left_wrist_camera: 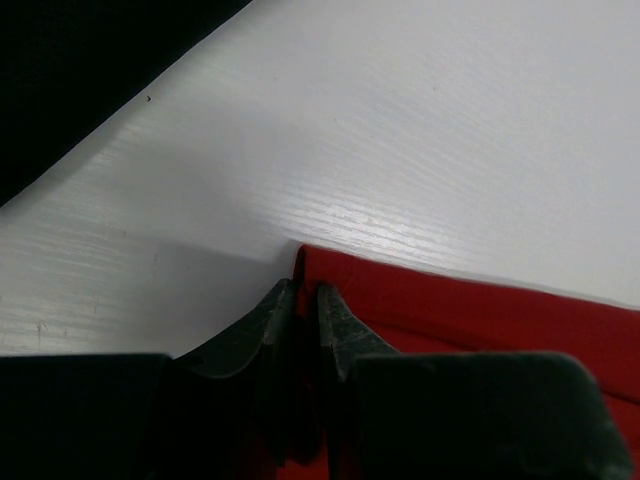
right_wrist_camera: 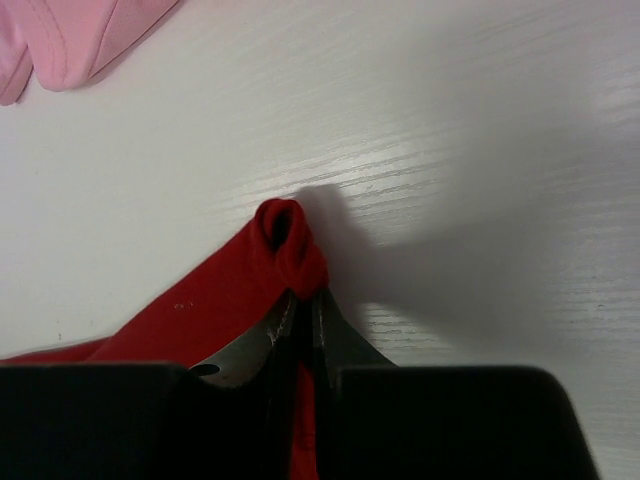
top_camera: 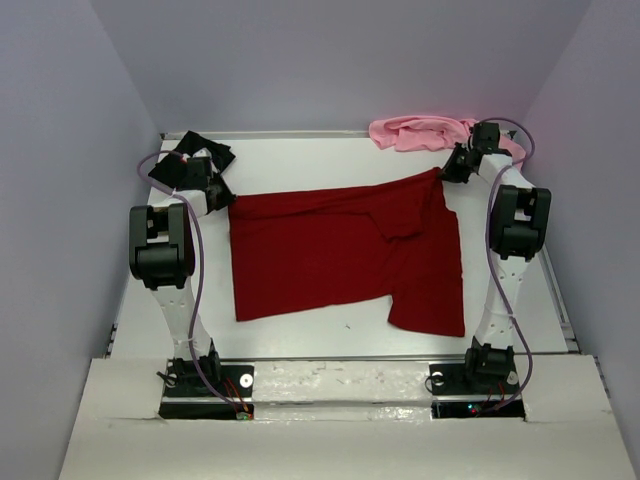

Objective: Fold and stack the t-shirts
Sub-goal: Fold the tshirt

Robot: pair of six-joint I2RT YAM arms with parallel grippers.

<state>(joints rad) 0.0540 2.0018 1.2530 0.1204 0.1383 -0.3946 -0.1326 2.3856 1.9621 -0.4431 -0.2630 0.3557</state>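
The dark red t-shirt (top_camera: 340, 255) lies spread across the middle of the table, one sleeve hanging toward the near right. My left gripper (top_camera: 222, 195) is slightly open at its far left corner (left_wrist_camera: 312, 262); red cloth shows between the fingers (left_wrist_camera: 345, 325). My right gripper (top_camera: 452, 168) is shut on its far right corner, where a bunched red fold (right_wrist_camera: 288, 245) pokes out past the fingertips (right_wrist_camera: 325, 320). The black t-shirt (top_camera: 190, 158) lies folded at the far left corner, also dark at upper left in the left wrist view (left_wrist_camera: 80, 70). The light pink t-shirt (top_camera: 420, 132) lies crumpled at the far right.
The white table (top_camera: 300, 160) is walled by pale lilac panels at the left, back and right. Both arm bases (top_camera: 205, 385) sit on the near edge. A strip of bare table runs along the back between the black and pink shirts.
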